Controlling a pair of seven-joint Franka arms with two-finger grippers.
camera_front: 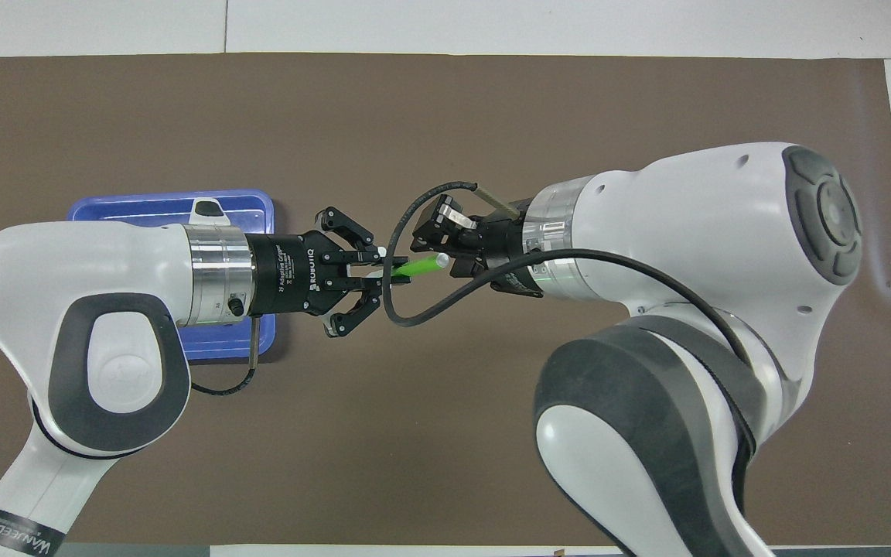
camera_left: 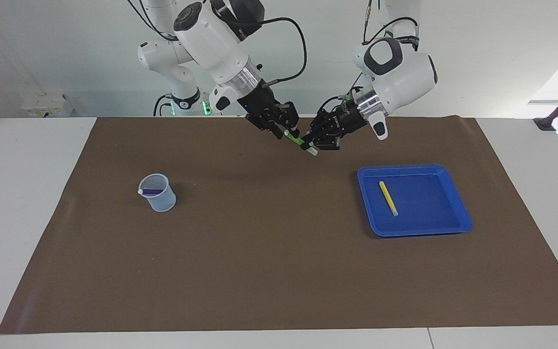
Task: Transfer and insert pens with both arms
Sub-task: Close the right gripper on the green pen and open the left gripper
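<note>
The green pen (camera_left: 296, 140) (camera_front: 417, 267) hangs slanted in the air over the middle of the brown mat. My left gripper (camera_left: 310, 143) (camera_front: 391, 272) is shut on its lower part, near the pale end. My right gripper (camera_left: 286, 130) (camera_front: 445, 259) is at the pen's upper end. The yellow pen (camera_left: 388, 198) lies in the blue tray (camera_left: 414, 167), toward the left arm's end of the table. The purple pen (camera_left: 151, 192) rests in the clear cup (camera_left: 162, 199) toward the right arm's end. In the overhead view my left arm hides most of the tray (camera_front: 151, 207).
The brown mat (camera_left: 269, 261) covers most of the white table. A slimmer white arm with a green light (camera_left: 175, 77) stands by the robots' edge. A wall socket box (camera_left: 46, 104) and a black clamp (camera_left: 548, 123) sit off the mat.
</note>
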